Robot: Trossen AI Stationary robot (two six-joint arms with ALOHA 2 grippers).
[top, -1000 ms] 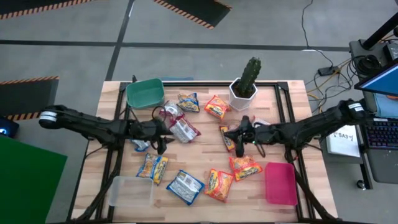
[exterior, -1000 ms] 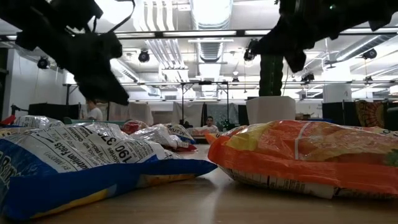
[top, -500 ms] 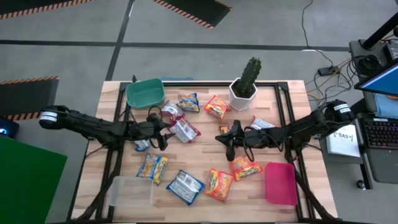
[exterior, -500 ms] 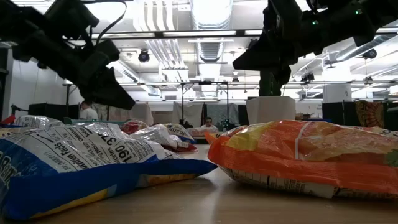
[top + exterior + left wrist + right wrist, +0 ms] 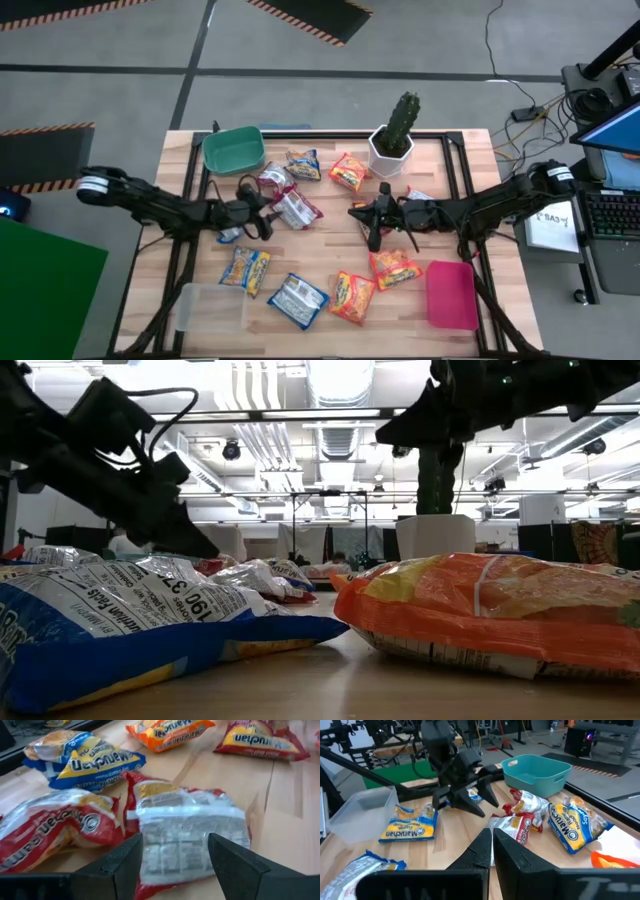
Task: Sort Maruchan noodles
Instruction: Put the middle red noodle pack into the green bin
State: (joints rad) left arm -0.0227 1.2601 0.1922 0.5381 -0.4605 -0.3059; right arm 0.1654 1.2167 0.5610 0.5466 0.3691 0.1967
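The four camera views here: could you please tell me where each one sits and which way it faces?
High: above, looking down; both arms, green tray.
Low: tabletop level, facing the room; orange packet close, arms overhead.
Left wrist: over a red packet; open left gripper.
Right wrist: shut right gripper, facing the left arm.
Shared: the green tray.

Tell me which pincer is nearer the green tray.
Left. The left pincer hangs over the red packets just in front of the green tray; the right pincer, shut, is out past mid-table, in front of the cactus.
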